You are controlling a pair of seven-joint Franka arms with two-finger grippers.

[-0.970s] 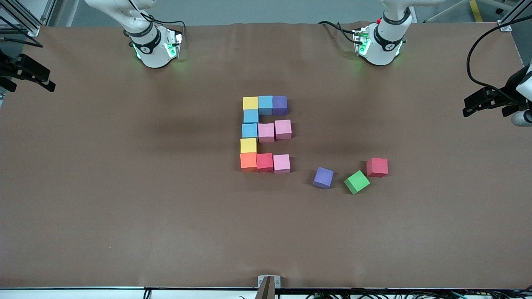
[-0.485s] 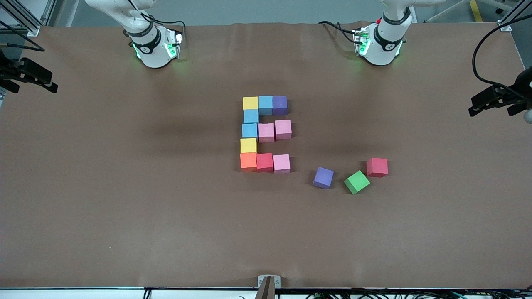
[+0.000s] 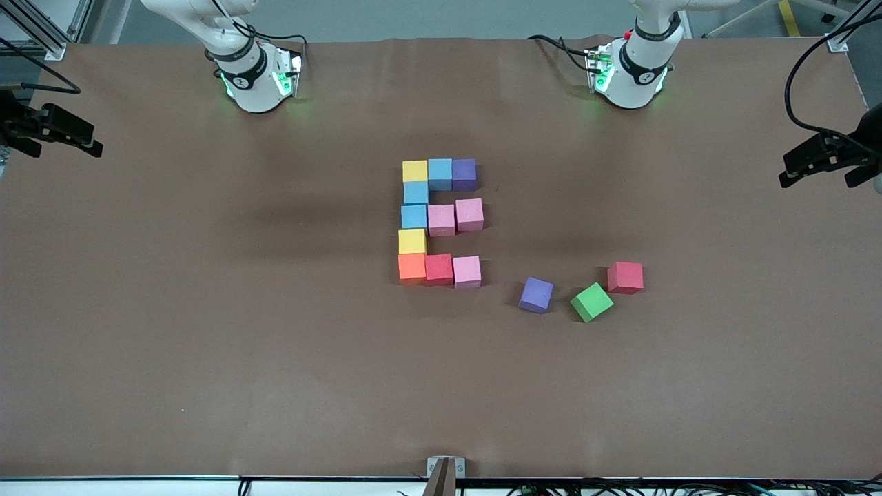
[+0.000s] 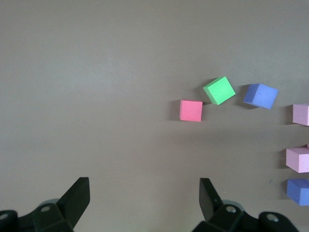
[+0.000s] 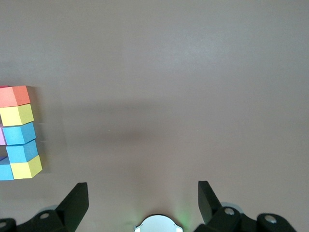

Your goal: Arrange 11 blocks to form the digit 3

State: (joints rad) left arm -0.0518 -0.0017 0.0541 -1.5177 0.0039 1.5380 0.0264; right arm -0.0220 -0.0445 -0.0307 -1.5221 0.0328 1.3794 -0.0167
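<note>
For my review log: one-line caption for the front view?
Eleven-cube digit 3 complete mid-table; three spare cubes beside it; left gripper and right gripper open at the ends.

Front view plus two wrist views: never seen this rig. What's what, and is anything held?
Two robot arms stand at a brown table. The front view looks down from across it; each wrist view looks past that arm's own gripper. In the middle lies the digit 3, made of coloured foam cubes, mirrored like an E. Beside it, toward the left arm's end, sit a loose purple cube, green cube and red cube. The left gripper and right gripper hang open at the table's ends, holding nothing.
</note>
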